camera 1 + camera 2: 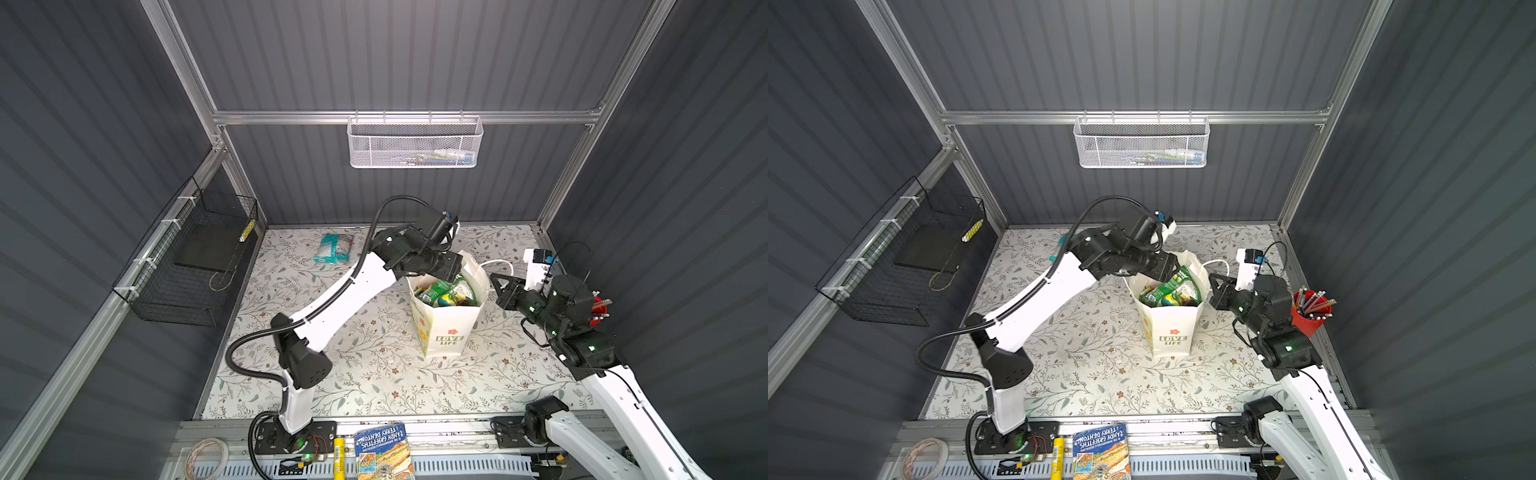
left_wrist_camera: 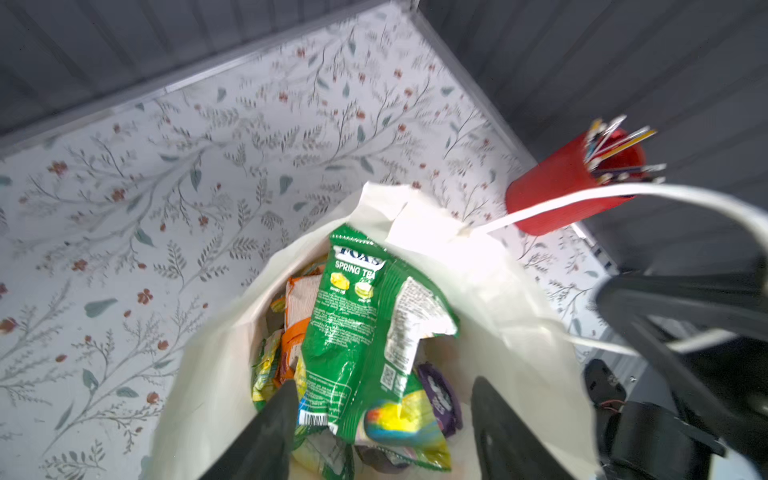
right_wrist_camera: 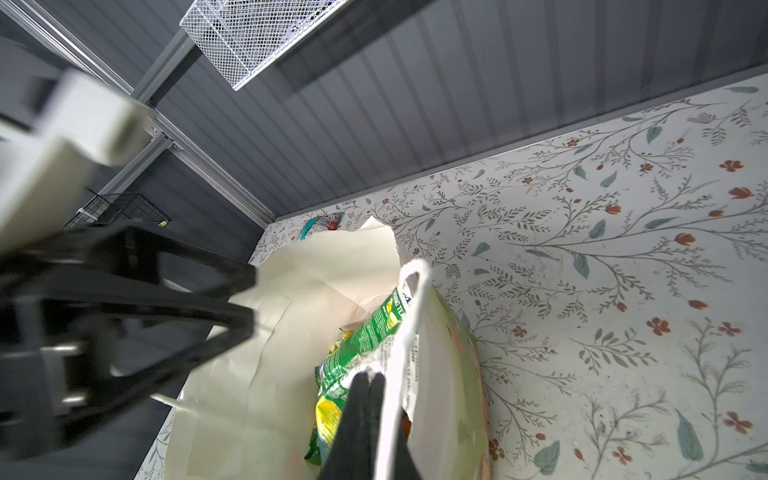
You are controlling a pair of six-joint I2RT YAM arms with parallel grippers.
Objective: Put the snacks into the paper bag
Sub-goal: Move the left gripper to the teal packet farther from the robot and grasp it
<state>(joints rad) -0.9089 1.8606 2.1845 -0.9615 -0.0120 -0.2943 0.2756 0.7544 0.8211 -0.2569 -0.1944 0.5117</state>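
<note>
The white paper bag (image 1: 446,328) (image 1: 1169,328) stands upright mid-table with several snacks inside. My left gripper (image 2: 384,382) (image 1: 455,270) hangs open over its mouth. A green FOX'S packet (image 2: 353,311) (image 3: 374,328) lies loose on top of the pile below the spread fingers. Beside it show an orange-white packet (image 2: 299,299) and a purple one (image 2: 440,395). My right gripper (image 3: 368,376) (image 1: 494,277) is shut at the bag's right rim, with the white cord handle (image 3: 409,316) (image 2: 623,193) draped along its fingers. A teal-white packet (image 1: 334,248) lies on the table at the back left.
A red cup of pens (image 1: 1308,316) stands at the right wall, close behind my right arm. A blue-covered book (image 1: 384,451) and a tape roll (image 1: 205,457) lie on the front rail. A black wire basket (image 1: 187,266) hangs left, a white mesh basket (image 1: 415,143) on the back wall.
</note>
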